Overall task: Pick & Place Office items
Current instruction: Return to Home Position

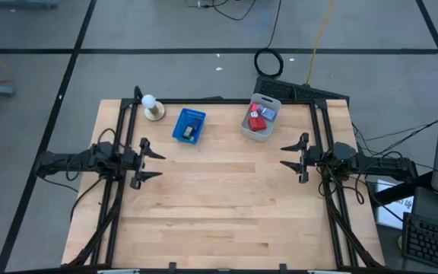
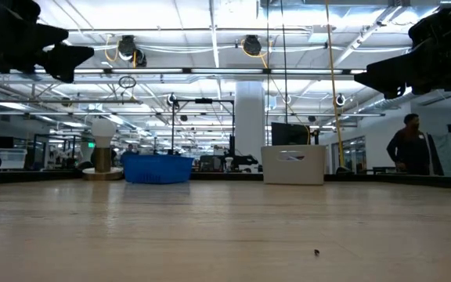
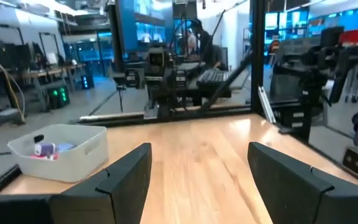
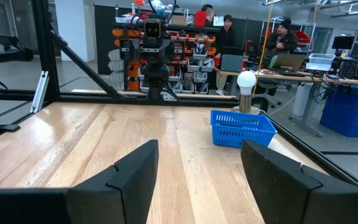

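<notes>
The office items show as small red, pink and light-blue pieces [image 1: 258, 117] lying in a white bin [image 1: 269, 102] at the far right of the table; the left wrist view also shows these pieces [image 3: 45, 150] in the bin [image 3: 73, 154]. A blue basket [image 1: 188, 125] at the far middle holds a small dark piece [image 1: 191, 134]. My left gripper [image 1: 149, 162] hovers open over the table's left side, pointing level toward the right. My right gripper [image 1: 291, 157] hovers open over the right side, facing it. Neither has anything between its fingers.
A white ball on a round base [image 1: 152, 108] stands left of the blue basket [image 4: 241, 127], near the far edge. Bare wood [image 1: 219, 205] fills the table's middle and near half. Black frame rails [image 1: 322, 129] run along both sides. People [image 4: 281, 37] stand in the room beyond.
</notes>
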Robot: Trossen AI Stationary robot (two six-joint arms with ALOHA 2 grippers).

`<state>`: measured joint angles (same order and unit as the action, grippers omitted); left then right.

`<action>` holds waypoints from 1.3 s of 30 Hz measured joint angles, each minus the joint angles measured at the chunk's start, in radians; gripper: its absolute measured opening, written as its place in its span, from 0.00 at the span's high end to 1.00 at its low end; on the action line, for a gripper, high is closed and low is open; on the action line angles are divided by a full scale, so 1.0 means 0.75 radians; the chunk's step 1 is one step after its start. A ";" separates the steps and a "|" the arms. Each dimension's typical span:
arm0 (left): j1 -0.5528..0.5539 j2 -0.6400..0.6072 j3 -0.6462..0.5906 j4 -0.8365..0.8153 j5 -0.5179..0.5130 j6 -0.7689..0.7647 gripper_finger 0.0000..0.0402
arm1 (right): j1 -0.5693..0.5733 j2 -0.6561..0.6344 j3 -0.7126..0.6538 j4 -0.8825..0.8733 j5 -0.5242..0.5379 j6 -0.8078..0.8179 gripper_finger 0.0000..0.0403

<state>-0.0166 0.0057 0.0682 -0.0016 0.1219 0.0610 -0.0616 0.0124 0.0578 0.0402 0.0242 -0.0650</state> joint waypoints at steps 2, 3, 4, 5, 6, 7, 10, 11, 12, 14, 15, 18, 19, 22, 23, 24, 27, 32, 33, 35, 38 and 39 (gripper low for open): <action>0.000 0.000 -0.037 0.025 0.005 0.013 0.33 | 0.000 0.000 0.000 0.000 0.000 0.000 0.45; 0.000 0.001 -0.052 0.021 0.004 0.012 0.33 | 0.000 0.000 0.000 0.000 0.000 0.000 0.45; 0.000 0.001 -0.064 0.024 -0.005 0.008 0.33 | 0.000 0.001 0.000 0.000 0.000 0.000 0.45; 0.000 0.001 -0.070 0.038 -0.019 -0.001 0.33 | 0.000 0.000 0.000 0.000 0.000 0.000 0.45; 0.000 0.000 -0.071 0.045 -0.035 -0.009 0.33 | 0.000 0.001 0.000 0.000 0.000 0.000 0.45; 0.000 0.001 -0.071 0.046 -0.047 -0.013 0.33 | 0.000 0.001 0.000 0.000 0.000 0.000 0.45; 0.001 0.001 -0.072 0.043 -0.061 0.014 0.33 | 0.000 0.001 -0.001 0.000 0.000 0.000 0.45; 0.001 0.001 -0.072 0.040 -0.061 0.034 0.33 | 0.000 0.001 0.000 0.000 0.000 0.000 0.45; 0.001 0.001 -0.072 0.040 -0.061 0.057 0.33 | 0.000 0.001 0.000 0.000 0.000 0.000 0.45; 0.001 0.001 -0.072 0.040 -0.061 0.083 0.33 | 0.000 0.000 0.000 0.000 0.000 0.000 0.45; 0.001 0.001 -0.072 0.040 -0.061 0.086 0.33 | 0.000 0.000 -0.001 0.000 0.000 0.000 0.45; 0.001 0.001 -0.072 0.047 -0.061 0.074 0.33 | 0.000 0.001 0.000 0.000 0.000 0.000 0.45; 0.001 0.001 -0.072 0.050 -0.061 0.063 0.33 | 0.000 0.001 0.000 0.000 0.000 0.000 0.45; 0.001 0.001 -0.072 0.044 -0.061 0.040 0.33 | 0.000 0.001 0.000 0.000 0.000 0.000 0.45; 0.001 0.001 -0.072 0.046 -0.061 0.041 0.33 | 0.000 0.001 0.000 0.000 0.000 0.000 0.45; 0.001 0.001 -0.072 0.048 -0.061 0.042 0.33 | 0.000 0.001 0.000 0.000 0.000 0.000 0.45; 0.001 0.001 -0.071 0.046 -0.061 0.048 0.33 | 0.000 0.001 0.000 0.000 0.000 0.000 0.45; 0.001 0.001 -0.072 0.047 -0.061 0.031 0.33 | 0.000 0.001 0.000 0.000 0.000 0.000 0.45; 0.001 0.001 -0.071 0.047 -0.061 0.023 0.33 | 0.000 0.001 0.000 0.001 0.000 0.000 0.45; 0.001 0.001 -0.071 0.047 -0.061 0.012 0.33 | 0.000 0.001 0.000 0.000 0.000 0.000 0.45; 0.001 0.001 -0.071 0.047 -0.061 0.012 0.33 | 0.000 0.001 0.000 0.000 0.000 0.000 0.45; 0.001 0.001 -0.071 0.047 -0.061 0.012 0.33 | 0.000 0.001 0.000 0.000 0.000 0.000 0.45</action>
<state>-0.0158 0.0063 0.0147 0.0334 0.0765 0.0696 -0.0620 0.0128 0.0574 0.0403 0.0242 -0.0650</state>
